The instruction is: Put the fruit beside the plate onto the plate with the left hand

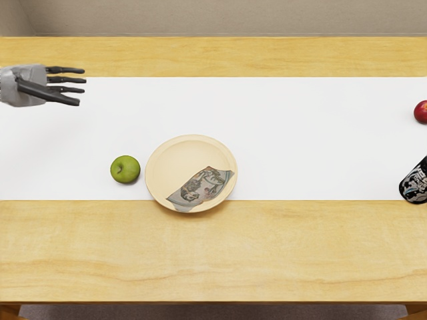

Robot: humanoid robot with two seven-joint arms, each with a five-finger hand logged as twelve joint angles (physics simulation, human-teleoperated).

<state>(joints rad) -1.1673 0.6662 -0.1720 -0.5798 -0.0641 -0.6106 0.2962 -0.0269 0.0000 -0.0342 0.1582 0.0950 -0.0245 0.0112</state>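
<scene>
A green apple [125,169] lies on the white runner just left of the cream plate [175,162], close to its rim but apart from it. The plate carries a printed picture patch on its lower right part and holds no fruit. My left hand [65,85] comes in from the left edge at the upper left, well above and left of the apple. Its dark fingers [67,70] are stretched out straight, open, holding nothing. The right hand does not show.
A red apple [421,111] sits at the right edge. A dark printed can [415,181] lies tilted at the right edge below it. The white runner [287,127] crosses the wooden table [213,253] from side to side.
</scene>
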